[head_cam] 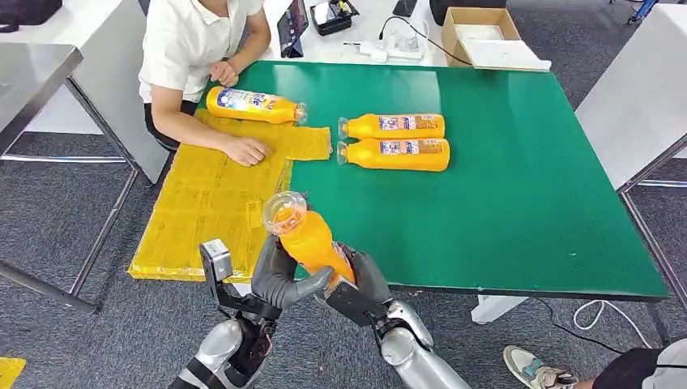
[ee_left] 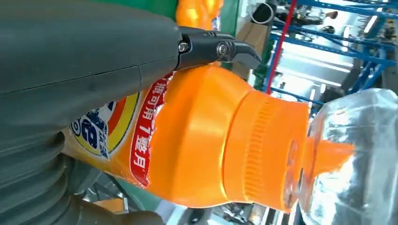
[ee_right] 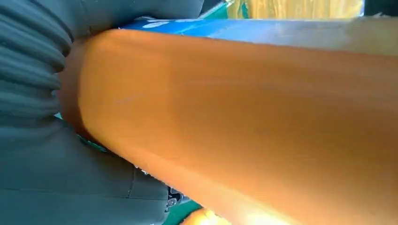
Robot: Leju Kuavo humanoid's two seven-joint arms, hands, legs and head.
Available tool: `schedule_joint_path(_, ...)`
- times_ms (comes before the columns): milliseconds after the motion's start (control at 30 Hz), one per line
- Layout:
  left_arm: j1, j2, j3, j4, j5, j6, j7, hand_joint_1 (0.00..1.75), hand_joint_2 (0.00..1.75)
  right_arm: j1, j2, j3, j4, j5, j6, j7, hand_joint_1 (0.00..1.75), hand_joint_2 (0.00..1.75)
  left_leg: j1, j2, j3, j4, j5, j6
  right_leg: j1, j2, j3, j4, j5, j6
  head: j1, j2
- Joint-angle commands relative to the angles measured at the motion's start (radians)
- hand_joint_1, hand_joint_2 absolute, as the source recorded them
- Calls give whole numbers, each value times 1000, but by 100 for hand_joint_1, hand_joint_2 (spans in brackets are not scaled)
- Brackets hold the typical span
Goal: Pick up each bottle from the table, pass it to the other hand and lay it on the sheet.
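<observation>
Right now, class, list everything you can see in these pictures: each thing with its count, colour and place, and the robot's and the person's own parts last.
held bottle: one, orange with clear cap, gripped by the right hand at the table's near edge
bottles on the table: two, orange, lying side by side on the green top
bottle on the sheet: one, orange-yellow, lying at the sheet's far end
sheet: one, yellow, over the table's left edge
table: one, green
cardboard box: one, brown, beyond the table
person's hands: two, one resting on the sheet, the other at the bottle there
left hand: one, grey, open at the held bottle
right hand: one, grey, holding it alone
</observation>
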Motion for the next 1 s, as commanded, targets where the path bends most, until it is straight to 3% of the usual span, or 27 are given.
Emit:
schedule_joint_path(33,-11,27,-43,82,38,-23,76,0,175,-39,-17,51,-11,22,-1,12,175,175,0,2,9,-1,-4,-2,1,2,9,-1,-3,-3,0,0)
schedule_joint_path(167,-36,26,-33,121,128,-96,116,0,175,-52,-11,73,3,44,-1,14,175,175,0,1,3,-1,-1,-1,0,1,2,-1,-1,-1,0,0)
schedule_joint_path(467,-36,26,-33,121,128,-96,116,0,175,-52,-11,73,3,44,-1,14,175,175,0,1,3,-1,-1,-1,0,1,2,0,-1,-1,0,0)
schedule_joint_path(500,-44,32,-27,130,197,-143,143,0,175,-61,-5,80,13,47,0,12,175,175,1,3,9,0,-4,-2,1,2,8,1,-4,-3,0,0)
schedule_joint_path(533,-48,33,-27,136,214,-156,151,0,175,-64,-4,83,17,49,-2,10,175,175,0,2,4,-1,-1,-1,0,2,3,0,-1,-2,0,0)
schedule_joint_path(567,-55,36,-25,144,228,-164,156,45,175,-68,1,85,24,49,-3,9,175,175,0,3,7,0,-3,-2,1,3,6,0,-2,-3,0,0)
schedule_joint_path(600,-63,35,-28,159,255,-177,162,147,175,-75,9,89,40,47,-5,2,175,175,0,3,5,-1,-2,-1,0,2,4,0,-1,-2,0,0)
schedule_joint_path(633,-67,35,-30,165,267,-183,165,175,175,-78,12,92,45,47,-7,-1,175,175,0,2,4,0,-1,-1,1,2,3,0,-1,-2,0,0)
schedule_joint_path(900,-75,37,-57,140,276,-186,129,175,175,-88,23,99,64,30,-10,-19,168,175,0,2,5,0,-2,-1,1,2,4,1,-2,-2,0,0)
schedule_joint_path(967,-75,37,-55,138,276,-183,127,175,175,-89,23,99,62,29,-12,-20,141,175,0,1,2,0,-1,-1,1,1,2,0,0,-1,0,0)
schedule_joint_path(1000,-75,37,-51,136,276,-179,122,175,175,-88,23,97,60,28,-16,-20,112,175,1,3,8,1,-4,-2,1,2,8,1,-4,-3,0,0)
